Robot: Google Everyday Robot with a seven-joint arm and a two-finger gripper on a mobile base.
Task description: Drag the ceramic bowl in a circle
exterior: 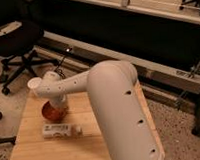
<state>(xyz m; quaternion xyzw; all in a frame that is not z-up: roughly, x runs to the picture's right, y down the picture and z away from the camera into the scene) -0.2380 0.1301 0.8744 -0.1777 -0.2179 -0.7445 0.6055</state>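
Note:
The ceramic bowl (53, 112), small, round and glossy red-orange, sits on the wooden table (91, 145) left of centre. My white arm sweeps in from the lower right and its wrist hangs right over the bowl. The gripper (57, 103) points down into the bowl, shut, at its right inner side. The wrist covers most of the gripper, so I cannot tell whether it pinches the rim or only presses inside.
A white bottle (59, 130) lies on its side just in front of the bowl. A small white cup (33, 84) stands at the table's back left corner, close behind the wrist. A black office chair (17, 45) is on the floor at left.

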